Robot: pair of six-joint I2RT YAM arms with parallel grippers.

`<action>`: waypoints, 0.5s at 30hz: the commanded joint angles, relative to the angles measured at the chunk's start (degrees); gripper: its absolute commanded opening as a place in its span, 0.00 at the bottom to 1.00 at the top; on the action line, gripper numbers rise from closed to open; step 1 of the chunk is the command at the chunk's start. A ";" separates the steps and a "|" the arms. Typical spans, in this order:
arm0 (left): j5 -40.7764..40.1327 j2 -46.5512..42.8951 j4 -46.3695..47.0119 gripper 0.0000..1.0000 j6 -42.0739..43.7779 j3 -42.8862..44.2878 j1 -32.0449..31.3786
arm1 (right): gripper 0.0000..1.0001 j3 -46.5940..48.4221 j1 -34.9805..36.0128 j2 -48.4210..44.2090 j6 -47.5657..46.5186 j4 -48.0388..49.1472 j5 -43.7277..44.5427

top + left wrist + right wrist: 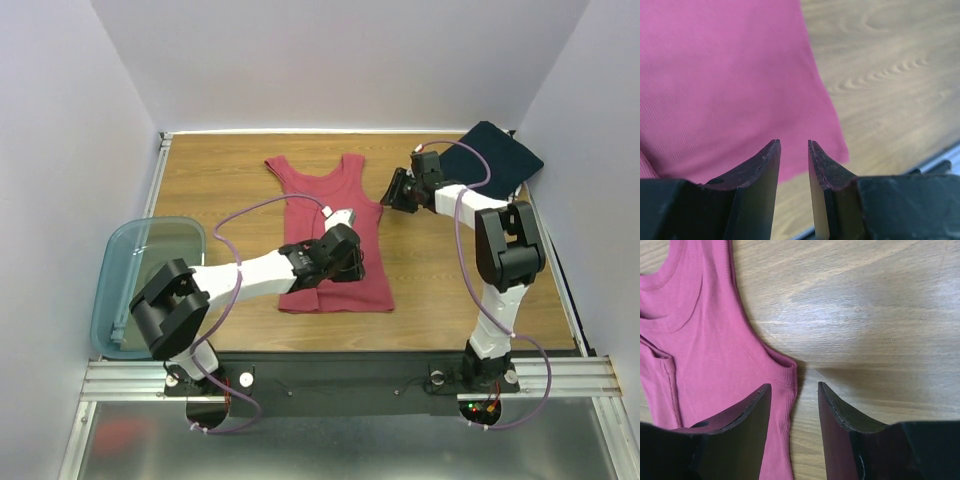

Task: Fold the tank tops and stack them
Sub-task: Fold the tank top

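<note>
Two tank tops lie on the counter: one maroon top in the middle with its left side folded in and its straps toward the far edge, and one navy top folded in the far right corner, well apart from it. One translucent teal bin sits at the near left edge. Both end effectors have their fingers apart and clamp nothing: the left end effector hangs over the maroon top's lower right corner, its arm hiding part of the cloth from above, and the right end effector is over the armhole edge on the right side

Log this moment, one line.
red tank top: left side folded in | navy tank top: folded, far right | left jaws: open over red hem corner | right jaws: open at its armhole
</note>
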 commanded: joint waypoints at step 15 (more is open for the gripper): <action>-2.81 2.14 -0.49 0.40 -2.23 2.69 -12.81 | 0.31 4.61 1.07 5.86 -1.11 1.31 -0.79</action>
